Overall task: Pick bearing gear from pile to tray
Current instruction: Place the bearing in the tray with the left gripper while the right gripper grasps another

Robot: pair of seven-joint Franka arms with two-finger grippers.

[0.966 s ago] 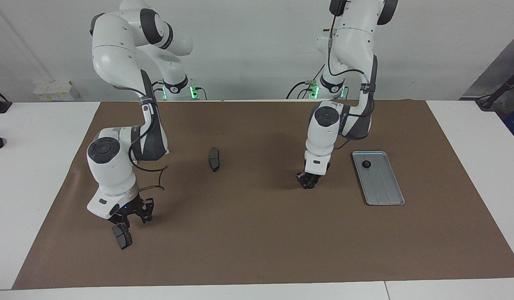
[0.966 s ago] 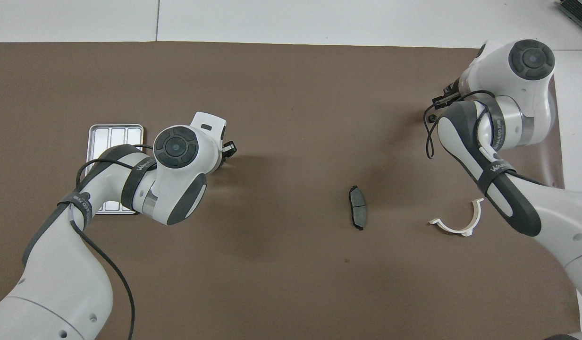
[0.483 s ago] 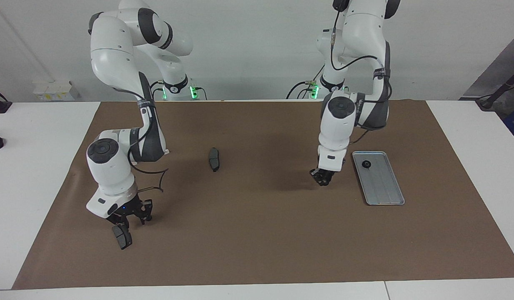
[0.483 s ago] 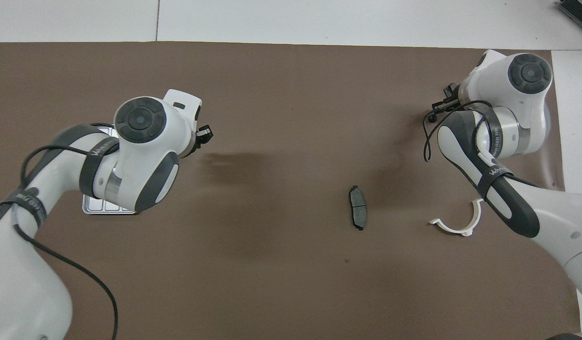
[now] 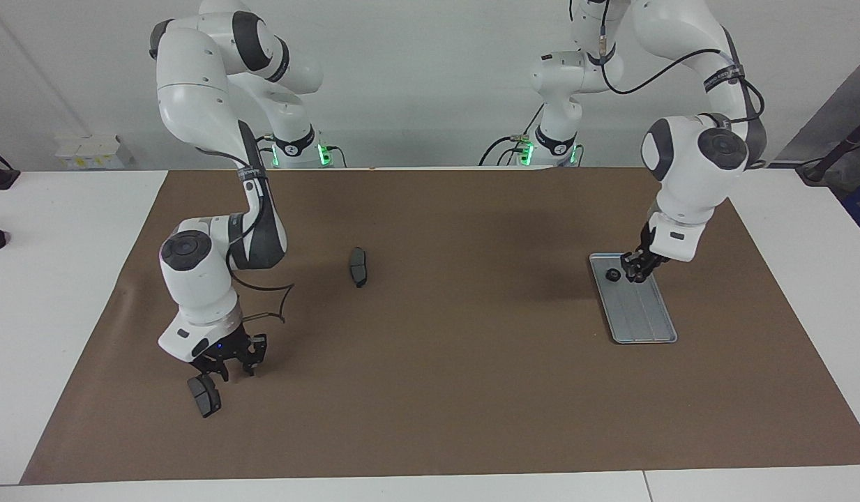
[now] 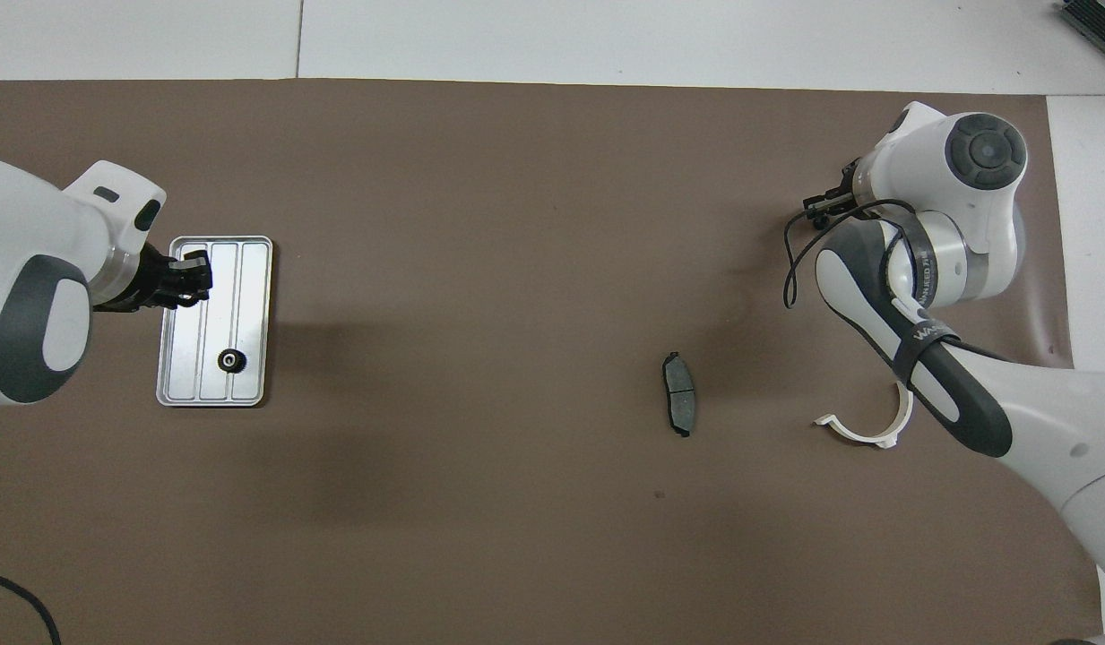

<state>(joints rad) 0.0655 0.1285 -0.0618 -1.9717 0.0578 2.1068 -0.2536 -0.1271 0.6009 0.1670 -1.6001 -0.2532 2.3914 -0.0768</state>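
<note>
The silver grooved tray (image 5: 646, 317) (image 6: 252, 296) lies toward the left arm's end of the mat. One black bearing gear (image 5: 612, 275) (image 6: 230, 360) rests in it at the end nearer the robots. My left gripper (image 5: 637, 270) (image 6: 198, 276) hangs well above the tray's other end, shut on a small dark part that looks like another gear. What shows of the pile is a dark brake pad (image 5: 358, 266) (image 6: 679, 405) mid-mat, a white half-ring bracket (image 6: 866, 423), and a second brake pad (image 5: 204, 396) just under my right gripper (image 5: 227, 364) (image 6: 821, 204), apart from it.
The brown mat (image 5: 430, 390) covers most of the white table. Bare mat stretches between the mid-mat brake pad and the tray. The right arm's elbow link (image 6: 919, 349) passes above the bracket.
The left arm swung from over the mat's middle toward its own end and now holds its gripper over the tray. The right gripper shifted slightly; the brake pad under it stayed put.
</note>
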